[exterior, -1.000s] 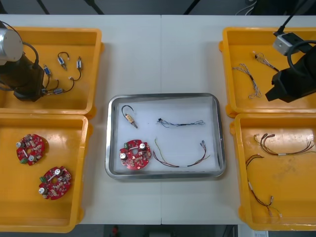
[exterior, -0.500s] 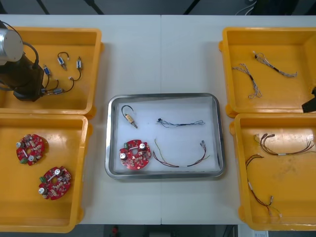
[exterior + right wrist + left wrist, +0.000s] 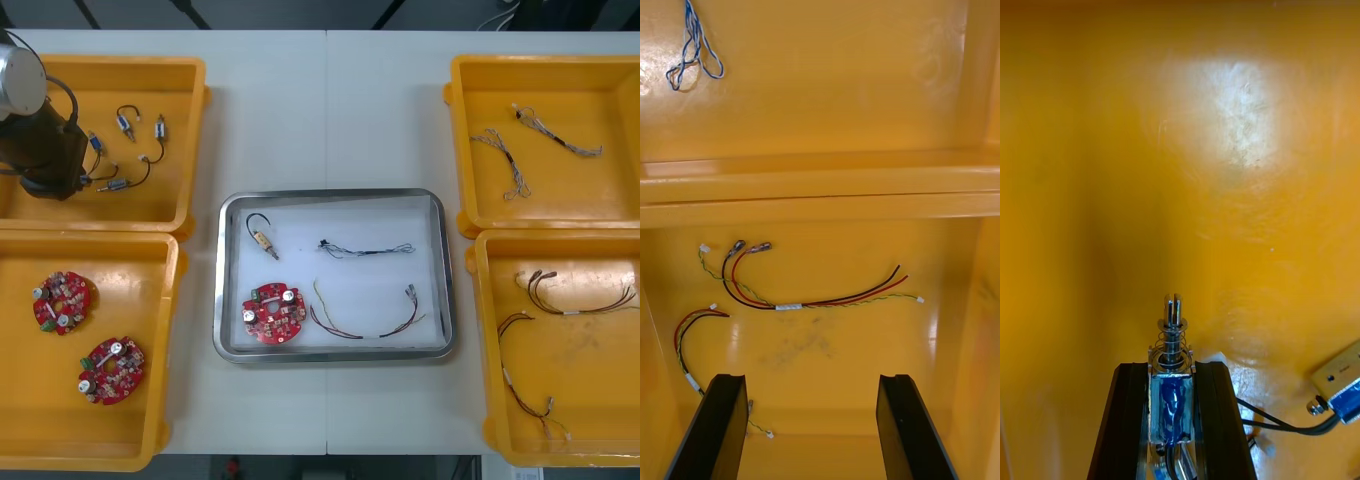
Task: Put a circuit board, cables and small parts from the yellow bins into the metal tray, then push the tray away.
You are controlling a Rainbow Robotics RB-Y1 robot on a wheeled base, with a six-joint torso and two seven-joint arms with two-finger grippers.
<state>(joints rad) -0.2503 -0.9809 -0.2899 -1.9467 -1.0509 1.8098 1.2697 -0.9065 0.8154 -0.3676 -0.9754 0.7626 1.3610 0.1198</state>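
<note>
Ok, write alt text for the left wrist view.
The left gripper is shut on a small metal part with a blue-wrapped body, over the floor of a yellow bin. A second small metal part with a black cable lies beside it in the bin.

Loaded metal tray (image 3: 330, 193), left arm (image 3: 45, 150) over far left yellow bin (image 3: 120, 63)

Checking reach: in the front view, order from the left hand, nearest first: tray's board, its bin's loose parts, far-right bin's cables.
From the left hand, far-left bin:
1. Loose parts, same bin.
2. Board, tray's near-left corner.
3. Cables, far-right bin.
Right hand: over the near-right bin.
</note>
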